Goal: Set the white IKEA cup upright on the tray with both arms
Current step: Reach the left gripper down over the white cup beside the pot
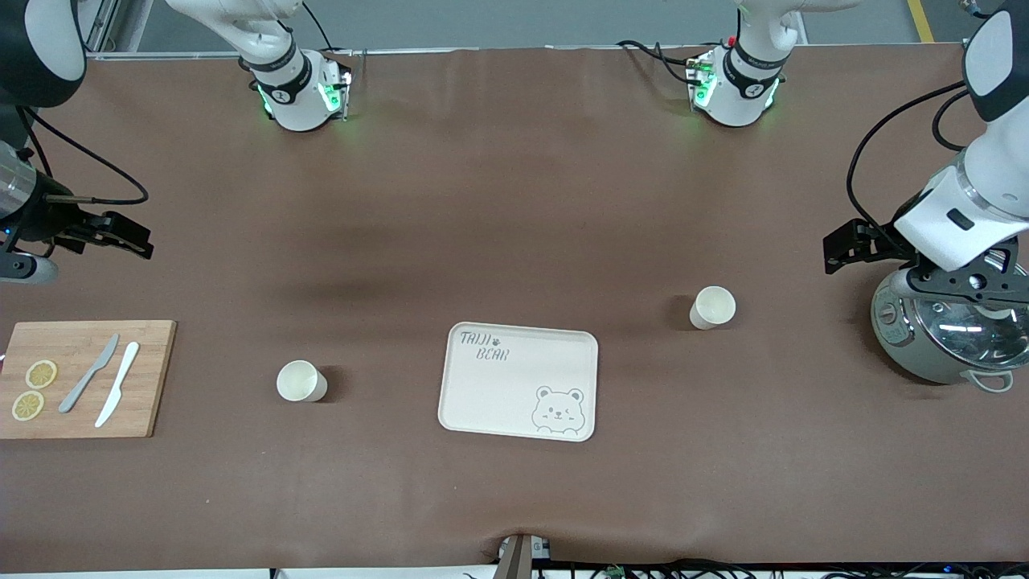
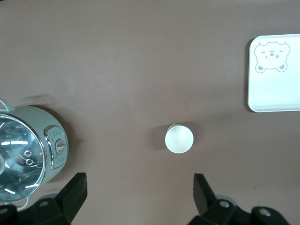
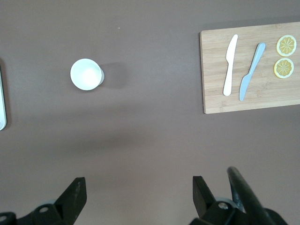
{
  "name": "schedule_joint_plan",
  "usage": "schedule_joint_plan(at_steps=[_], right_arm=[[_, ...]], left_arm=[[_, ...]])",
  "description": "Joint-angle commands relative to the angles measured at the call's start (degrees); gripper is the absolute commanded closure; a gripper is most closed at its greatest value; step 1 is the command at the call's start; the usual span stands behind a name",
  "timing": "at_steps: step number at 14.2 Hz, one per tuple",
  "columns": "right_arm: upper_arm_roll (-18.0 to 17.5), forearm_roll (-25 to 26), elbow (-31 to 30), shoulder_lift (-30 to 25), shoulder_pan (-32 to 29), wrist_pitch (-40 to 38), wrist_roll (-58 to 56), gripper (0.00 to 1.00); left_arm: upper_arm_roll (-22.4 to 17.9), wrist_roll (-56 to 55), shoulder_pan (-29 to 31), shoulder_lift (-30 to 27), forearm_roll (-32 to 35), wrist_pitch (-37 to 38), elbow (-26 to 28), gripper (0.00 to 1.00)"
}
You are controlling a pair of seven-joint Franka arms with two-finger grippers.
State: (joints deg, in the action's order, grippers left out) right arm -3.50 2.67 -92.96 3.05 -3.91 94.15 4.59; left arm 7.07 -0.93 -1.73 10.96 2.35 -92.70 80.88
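cups [image 1: 712, 307] [image 1: 301, 381] upright beside tray [image 1: 519, 381] | left end effector [image 2: 138, 192], right end effector [image 3: 137, 197] wide, fingertips in view

Off-task items at the two ends of the brown counter [image 1: 514, 201]

At the right arm's end lies a wooden cutting board [image 1: 84, 378] carrying a grey knife [image 1: 88, 373], a white knife [image 1: 117, 395] just beside it at 3 o'clock, and two lemon slices [image 1: 34, 389] at the board's 9 o'clock edge, one nearer the front camera than the other. At the left arm's end stands a grey rice cooker [image 1: 949, 330] with a shiny glass lid [image 2: 16, 157].
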Motion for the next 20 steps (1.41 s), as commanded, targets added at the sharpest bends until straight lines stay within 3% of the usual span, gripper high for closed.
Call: schedule_joint_plan(at_steps=[1,3,6,12,17,20], right_arm=[[-0.3,0.1,-1.3,-1.9,-0.5,0.0,-0.5,0.0],[-0.3,0.1,-1.3,-1.9,-0.5,0.0,-0.5,0.0],[-0.2,0.1,-1.0,-1.7,-0.7,0.9,-0.5,0.0],[-0.3,0.1,-0.9,-1.6,-0.4,1.1,-0.6,0.0],[-0.2,-0.6,-0.1,-1.1,-0.7,1.5,-1.4,0.0],[0.0,-2.0,0.0,-1.0,-2.0,1.6,-6.9,0.0]], left_arm=[[0.3,0.5,-0.3,-0.4,2.5,-0.5,0.8,0.0],[0.7,-1.3,-1.4,-0.3,4.2,-0.4,0.7,0.0],[2.3,-2.7,-1.7,3.3,0.9,-3.6,1.9,0.0],[4.4,-4.1,-2.5,2.7,0.7,-21.1,19.9,0.0],[4.4,-3.4,-1.1,4.2,1.1,-26.5,24.7,0.0],[4.4,-2.6,0.3,4.1,1.3,-33.9,29.9,0.0]])
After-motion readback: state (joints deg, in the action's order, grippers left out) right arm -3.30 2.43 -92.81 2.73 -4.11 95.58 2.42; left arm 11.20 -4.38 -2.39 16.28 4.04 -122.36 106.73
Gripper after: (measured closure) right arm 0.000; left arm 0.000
